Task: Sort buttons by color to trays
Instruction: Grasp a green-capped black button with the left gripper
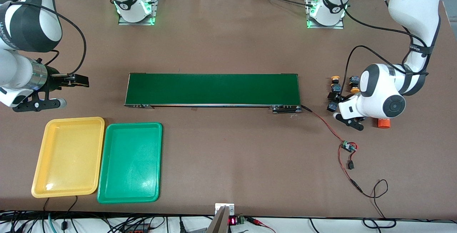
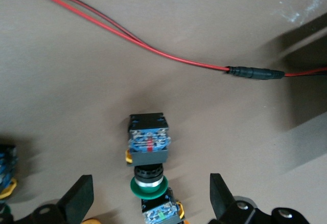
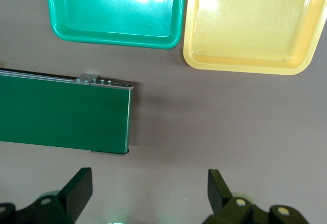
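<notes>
Though partly hidden, black-bodied, green-capped button [image 2: 148, 183]

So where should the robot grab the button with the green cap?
Probably by the black blocky body of the green-capped button, from above. It lies on its side between the open jaws of the left gripper, and the body's flat sides suit the jaws better than the round cap.

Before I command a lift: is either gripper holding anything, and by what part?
Nothing is held. The left gripper stands open over a green-capped button; the right gripper waits open over bare table.
</notes>
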`<action>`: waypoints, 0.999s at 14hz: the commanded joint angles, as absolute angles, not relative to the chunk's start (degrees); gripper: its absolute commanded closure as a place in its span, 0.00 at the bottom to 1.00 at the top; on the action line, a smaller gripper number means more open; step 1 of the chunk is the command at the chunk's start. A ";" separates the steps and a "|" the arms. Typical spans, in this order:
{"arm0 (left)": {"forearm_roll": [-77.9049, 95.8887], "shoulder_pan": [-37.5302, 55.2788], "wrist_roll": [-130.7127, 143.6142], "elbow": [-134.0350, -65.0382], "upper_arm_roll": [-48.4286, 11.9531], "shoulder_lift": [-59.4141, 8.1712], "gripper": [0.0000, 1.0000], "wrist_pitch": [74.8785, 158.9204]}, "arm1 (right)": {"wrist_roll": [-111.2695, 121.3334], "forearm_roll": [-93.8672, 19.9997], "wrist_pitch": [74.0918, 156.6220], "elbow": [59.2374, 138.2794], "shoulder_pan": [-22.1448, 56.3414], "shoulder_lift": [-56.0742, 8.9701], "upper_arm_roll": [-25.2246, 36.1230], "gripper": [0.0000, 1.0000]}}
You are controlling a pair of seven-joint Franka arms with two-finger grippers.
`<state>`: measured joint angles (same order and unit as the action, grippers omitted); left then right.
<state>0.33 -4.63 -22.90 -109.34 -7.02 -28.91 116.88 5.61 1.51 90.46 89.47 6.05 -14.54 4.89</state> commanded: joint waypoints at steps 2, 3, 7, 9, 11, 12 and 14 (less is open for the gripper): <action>-1.05 -5.36 -24.17 -109.16 -8.70 -31.02 0.00 118.73 | 6.06 1.41 88.16 89.21 6.59 -14.59 4.83 0.00; -1.14 -5.36 -24.17 -109.16 -8.70 -31.46 0.00 119.35 | 6.06 1.41 88.15 89.21 6.42 -14.68 4.83 0.00; -1.05 -5.62 -24.17 -109.16 -8.70 -33.39 0.01 120.85 | 6.06 1.06 88.33 88.68 6.68 -14.77 4.83 0.00; -1.05 -6.06 -24.17 -109.16 -8.70 -33.49 0.26 120.85 | 6.15 1.14 88.51 88.68 7.03 -14.77 4.83 0.00; -1.05 -6.15 -24.17 -109.16 -8.70 -33.84 0.54 120.76 | 6.15 0.97 88.51 88.68 6.94 -14.77 4.92 0.00; -1.14 -6.33 -24.52 -109.16 -8.70 -33.92 0.70 120.59 | 6.15 0.88 88.51 88.59 6.94 -14.77 4.83 0.00; -1.06 -6.94 -31.25 -109.07 -8.70 -33.66 0.96 120.67 | 6.15 1.14 88.59 88.59 7.21 -14.77 4.83 0.00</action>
<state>0.24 -5.72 -25.84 -109.27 -8.01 -33.71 120.56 5.61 1.50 88.99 89.44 6.97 -14.64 4.88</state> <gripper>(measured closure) 0.537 0.000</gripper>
